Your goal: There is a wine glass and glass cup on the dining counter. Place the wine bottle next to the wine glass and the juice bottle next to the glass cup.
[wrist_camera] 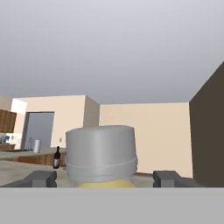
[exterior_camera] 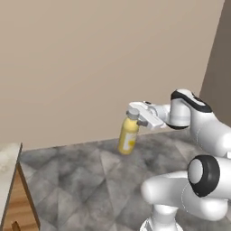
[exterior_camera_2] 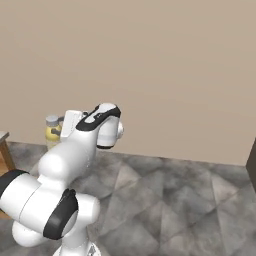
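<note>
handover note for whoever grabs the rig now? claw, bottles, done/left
Claw: closed on the juice bottle, gripping near its neck and holding it in the air above the grey floor, by the beige wall.
Wine bottle: small and distant in the hand view, standing on a far counter.
Glass cup and wine glass: I can't locate them from here.
Done: juice bottle picked up.
Left: carry it to the glass cup on the dining counter and set it down beside it; whether the wine bottle already stands next to the wine glass can't be judged.
</note>
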You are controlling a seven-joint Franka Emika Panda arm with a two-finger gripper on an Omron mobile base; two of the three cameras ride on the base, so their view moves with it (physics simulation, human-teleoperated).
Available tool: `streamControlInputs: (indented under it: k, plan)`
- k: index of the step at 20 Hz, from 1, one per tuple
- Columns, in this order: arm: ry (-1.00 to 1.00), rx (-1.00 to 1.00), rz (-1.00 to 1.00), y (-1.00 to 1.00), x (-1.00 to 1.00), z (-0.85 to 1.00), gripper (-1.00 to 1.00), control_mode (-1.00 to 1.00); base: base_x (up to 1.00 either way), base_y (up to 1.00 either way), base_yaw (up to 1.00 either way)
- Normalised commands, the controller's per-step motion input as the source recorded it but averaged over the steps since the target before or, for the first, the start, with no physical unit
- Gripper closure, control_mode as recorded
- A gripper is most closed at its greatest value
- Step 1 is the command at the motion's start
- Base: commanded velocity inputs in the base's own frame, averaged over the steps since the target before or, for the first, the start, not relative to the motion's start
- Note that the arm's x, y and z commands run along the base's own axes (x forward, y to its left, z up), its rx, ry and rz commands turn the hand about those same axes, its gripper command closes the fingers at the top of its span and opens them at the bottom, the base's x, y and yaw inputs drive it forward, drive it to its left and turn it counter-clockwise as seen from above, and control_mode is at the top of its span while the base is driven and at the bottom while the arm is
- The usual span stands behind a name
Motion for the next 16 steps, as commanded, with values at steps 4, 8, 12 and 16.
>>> streamControlInputs:
  k: [4,8,12,16]
  plan:
    - [0.00,0.00,0.00,0.00,0.00,0.00,1.00,1.00,0.58,-0.14,0.28]
    - [0.00,0.00,0.00,0.00,0.00,0.00,1.00,1.00,0.57,-0.13,0.29]
    - [0.00,0.00,0.00,0.00,0.00,0.00,1.00,1.00,0.55,-0.13,0.35]
    - [0.00,0.00,0.00,0.00,0.00,0.00,1.00,1.00,0.47,-0.11,0.49]
